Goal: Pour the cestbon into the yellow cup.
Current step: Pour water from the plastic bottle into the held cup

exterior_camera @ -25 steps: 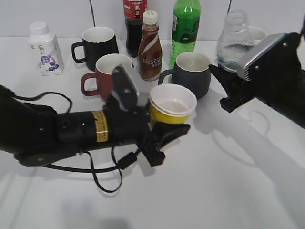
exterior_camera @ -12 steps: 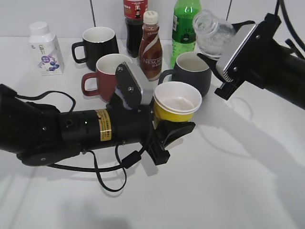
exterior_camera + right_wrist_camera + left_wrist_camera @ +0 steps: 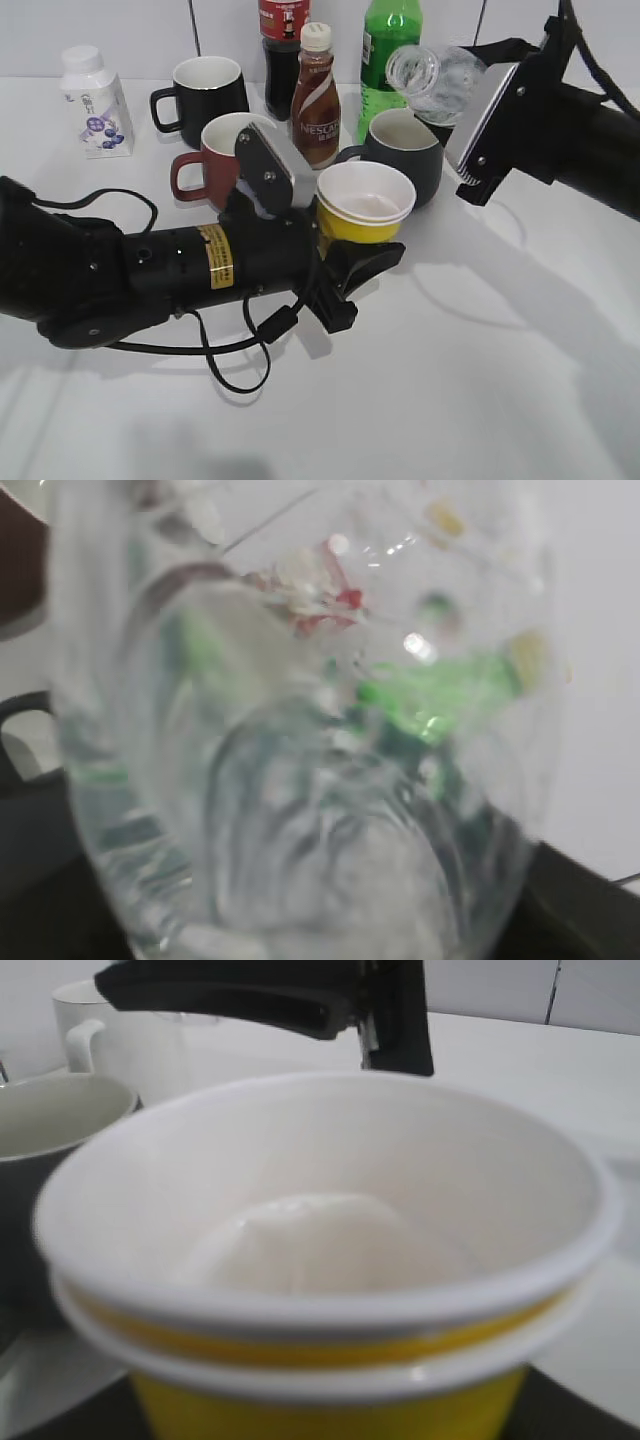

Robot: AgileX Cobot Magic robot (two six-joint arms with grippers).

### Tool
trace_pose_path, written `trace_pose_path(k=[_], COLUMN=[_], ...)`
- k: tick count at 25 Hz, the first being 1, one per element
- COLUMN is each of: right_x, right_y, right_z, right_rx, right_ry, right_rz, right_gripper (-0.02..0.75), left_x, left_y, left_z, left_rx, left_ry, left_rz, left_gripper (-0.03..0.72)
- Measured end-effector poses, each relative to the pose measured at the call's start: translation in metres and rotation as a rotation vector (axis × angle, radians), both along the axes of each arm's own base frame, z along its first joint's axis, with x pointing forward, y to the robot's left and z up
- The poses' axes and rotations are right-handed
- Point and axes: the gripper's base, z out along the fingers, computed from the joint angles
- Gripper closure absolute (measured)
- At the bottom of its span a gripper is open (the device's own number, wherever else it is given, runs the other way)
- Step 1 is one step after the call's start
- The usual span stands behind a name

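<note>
Left gripper point(image 3: 345, 262): you've got it closed on the yellow cup, arm lying low across the table from your left, black fingers wrapped under the cup's base.
Right gripper point(image 3: 455, 120): clamped on the cestbon, arm coming in from the upper right, bottle held up off the table.
Table point(image 3: 480, 380): white, bare patch in front, drinks clustered at the back.
Green bottle point(image 3: 388, 55): upright at the back, just behind the dark grey mug.
Cestbon point(image 3: 432, 78): clear bottle tipped over toward your left, open mouth facing left and slightly up, above the dark grey mug's far rim. Mouth is up and to the right of the yellow cup, not over it. Right wrist view is a close blur of clear plastic point(image 3: 300, 740); you can't read the water level from it.
Nescafe bottle point(image 3: 315, 100): brown, white cap, upright between the red-brown mug and the dark grey mug.
Dark grey mug point(image 3: 400, 150): just behind the yellow cup.
Red-brown mug point(image 3: 215, 160): partly hidden behind the left arm.
Black mug point(image 3: 205, 95): back left, handle to the left.
Yellow cup point(image 3: 364, 205): upright, white inside, held in front of the mugs. Left wrist view point(image 3: 320, 1260) shows a double rim, looks like two nested cups; contents unclear.
White bottle point(image 3: 95, 100): far left, well apart from the rest.
</note>
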Motion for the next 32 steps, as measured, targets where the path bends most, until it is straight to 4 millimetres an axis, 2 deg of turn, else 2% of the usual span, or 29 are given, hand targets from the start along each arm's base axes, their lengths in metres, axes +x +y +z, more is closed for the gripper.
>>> trace_pose_path(k=[13,32], right_x=[0.002,0.0], right_y=[0.001,0.003], right_z=[0.002,0.0], right_rx=[-0.118,-0.28], right_ry=[-0.095,-0.191], right_rz=[0.006,0.051], right_gripper=[0.266,0.266], left_x=[0.0,-0.002], left_y=[-0.001,-0.001], left_z=[0.011,0.009], left_rx=[-0.055,-0.032], left_ry=[-0.026,-0.034], left_rz=[0.003,-0.028], left_gripper=[0.315,0.316])
